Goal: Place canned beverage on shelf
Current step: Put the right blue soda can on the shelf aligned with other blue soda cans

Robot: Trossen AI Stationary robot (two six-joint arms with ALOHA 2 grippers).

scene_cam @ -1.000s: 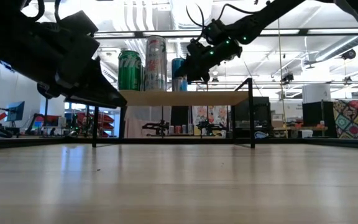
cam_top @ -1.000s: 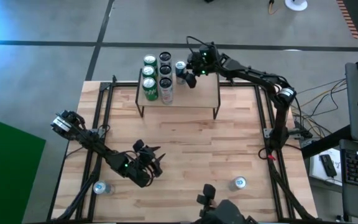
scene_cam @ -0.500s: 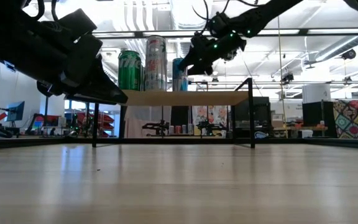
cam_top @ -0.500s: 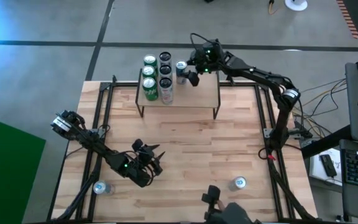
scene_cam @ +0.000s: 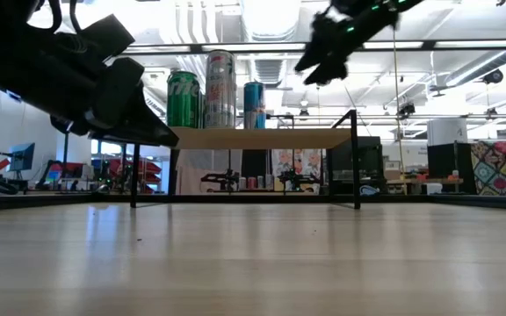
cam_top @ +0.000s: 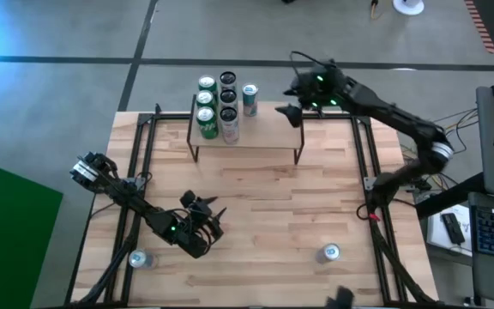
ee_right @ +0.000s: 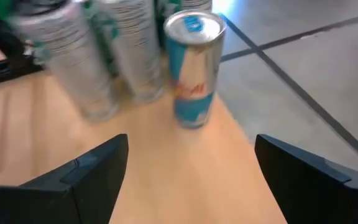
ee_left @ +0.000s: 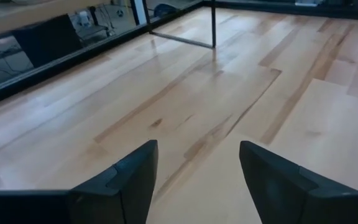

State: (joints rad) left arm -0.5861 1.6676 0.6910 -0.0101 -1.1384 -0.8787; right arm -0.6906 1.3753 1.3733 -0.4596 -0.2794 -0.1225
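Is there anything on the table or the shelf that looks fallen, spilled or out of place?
Nothing stands out. The cans on the shelf all stand upright, including the blue can set apart from the group. Two more cans stand upright on the table, not yet shelved. No spill shows.

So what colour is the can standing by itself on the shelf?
The lone can is light blue and silver with red lettering, clearest in the right wrist view.

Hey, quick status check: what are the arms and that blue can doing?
Right gripper open, empty, off the shelf's right end. Slim blue can upright on wooden-topped wire-leg shelf, beside other cans. Left gripper open, low over table. Nothing in the way.
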